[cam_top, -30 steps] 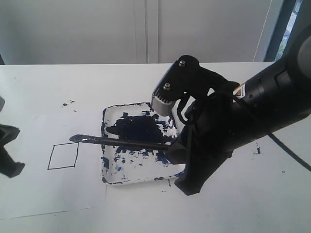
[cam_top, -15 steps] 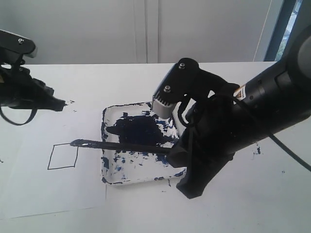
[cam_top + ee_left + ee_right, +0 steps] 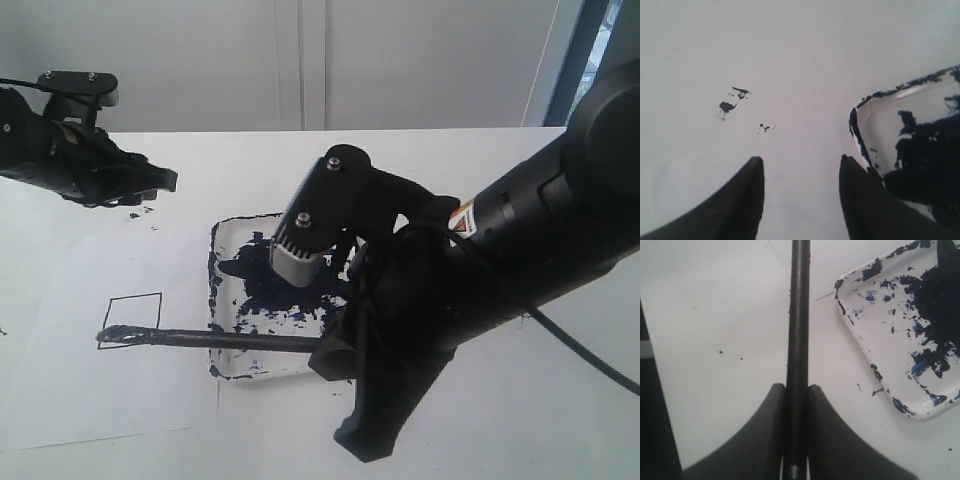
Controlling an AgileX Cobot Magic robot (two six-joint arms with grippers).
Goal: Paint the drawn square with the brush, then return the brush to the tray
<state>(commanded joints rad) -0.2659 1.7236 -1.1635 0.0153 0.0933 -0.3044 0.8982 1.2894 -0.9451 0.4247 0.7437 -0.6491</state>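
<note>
The right tool (image 3: 796, 390) is clamped on the handle of the brush (image 3: 215, 340), both jaws pressed flat against the black shaft with no gap showing. Over the last second it has swung nearer the camera, carrying the brush with it. The loaded tip was hanging off the tray's edge, level with the square's upper corner. It now reaches to the far side of the drawn square (image 3: 133, 315) from the tool, down at the square's lower outline and apparently at or just above the paper (image 3: 100, 400).

Directly ahead of the tool, under the middle of the shaft, is the tray (image 3: 235, 365), blotched with navy paint. The square lies beyond it, out at the brush's far end. Its inside is blank white, so no stroke has landed.

By my reading the loading step is over and painting is about to start. The tip sits at a corner rather than the centre, so strokes will have to sweep back toward the tool to fill the box.

Well away from the working tool, past the tray, the left tool (image 3: 800, 165) has risen into view and hovers with its jaws apart and empty, above the surface near some paint specks (image 3: 727, 106).
</note>
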